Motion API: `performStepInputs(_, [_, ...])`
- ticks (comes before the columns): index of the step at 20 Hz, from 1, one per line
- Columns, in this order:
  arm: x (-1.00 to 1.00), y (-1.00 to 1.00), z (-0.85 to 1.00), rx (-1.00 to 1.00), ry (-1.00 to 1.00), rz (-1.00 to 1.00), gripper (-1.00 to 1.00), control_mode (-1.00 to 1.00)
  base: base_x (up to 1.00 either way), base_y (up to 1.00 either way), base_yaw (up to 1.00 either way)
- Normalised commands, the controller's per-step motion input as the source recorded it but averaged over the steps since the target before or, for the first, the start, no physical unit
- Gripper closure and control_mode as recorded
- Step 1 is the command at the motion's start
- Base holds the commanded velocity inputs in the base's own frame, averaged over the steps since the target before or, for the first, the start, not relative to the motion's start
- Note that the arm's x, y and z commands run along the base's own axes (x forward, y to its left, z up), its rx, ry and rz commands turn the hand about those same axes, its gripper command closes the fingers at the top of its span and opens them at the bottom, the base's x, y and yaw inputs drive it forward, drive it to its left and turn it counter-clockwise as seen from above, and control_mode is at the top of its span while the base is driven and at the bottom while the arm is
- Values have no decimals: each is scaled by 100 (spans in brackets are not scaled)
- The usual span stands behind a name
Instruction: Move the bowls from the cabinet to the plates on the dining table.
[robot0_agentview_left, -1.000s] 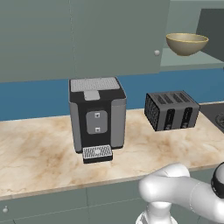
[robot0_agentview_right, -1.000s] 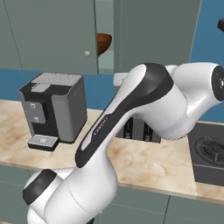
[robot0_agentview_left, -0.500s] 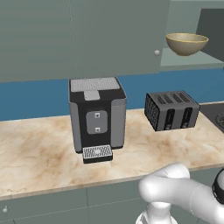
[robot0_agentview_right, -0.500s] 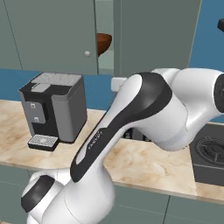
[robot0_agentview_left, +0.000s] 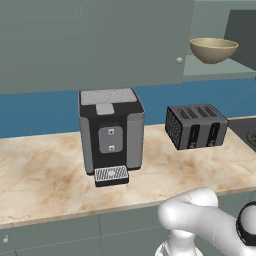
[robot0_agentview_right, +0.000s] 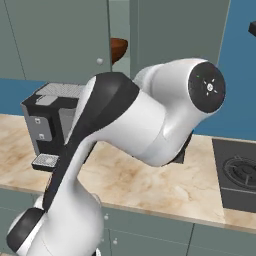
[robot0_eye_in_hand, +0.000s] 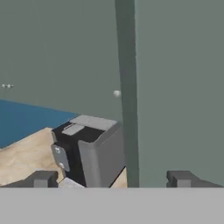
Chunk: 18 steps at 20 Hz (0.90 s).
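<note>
My two-finger gripper (robot0_eye_in_hand: 112, 179) is spread wide with nothing between its dark tips, and it looks along the edge of a tall flat grey-green cupboard door (robot0_eye_in_hand: 127, 87) that stands edge-on in front of me, with a small round knob (robot0_eye_in_hand: 116, 93) just to one side. The grey-green wall cabinet (robot0_agentview_left: 215, 70) is open at its right end, and on its pale shelf sits the smooth yellowish-olive bowl (robot0_agentview_left: 213, 50), upright and alone there from the left base view; from the right base view the glossy reddish-brown wooden bowl (robot0_agentview_right: 118, 48) shows through a narrow gap between the doors. Below, on the beige marble worktop (robot0_agentview_left: 45, 175), stand a black and grey coffee machine (robot0_agentview_left: 111, 135) and, well apart to its right, a dark slotted toaster (robot0_agentview_left: 196, 126). I judge the step in hand to be the reach for a first bowl. To do it well I should rise above the coffee machine and toaster, come around the door edge instead of brushing it, and enter the shelf level with the bowl. Then I should put one finger inside the rim and one outside, close firmly on the wall, and lift before I draw back, so the bowl does not scrape the shelf lip or tip
</note>
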Motion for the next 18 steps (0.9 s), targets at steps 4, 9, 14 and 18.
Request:
performStepInputs(4, [-7, 44, 10, -9, 0, -22, -100, -100, 0, 0, 0])
performStepInputs(9, [0, 38, 5, -9, 5, -26, -100, -100, 0, 0, 0])
performStepInputs(14, [9, 31, 0, -9, 8, -29, -100, -100, 0, 0, 0])
performStepInputs(18, [23, 24, 0, -11, 6, -30, -100, -100, 0, 0, 0])
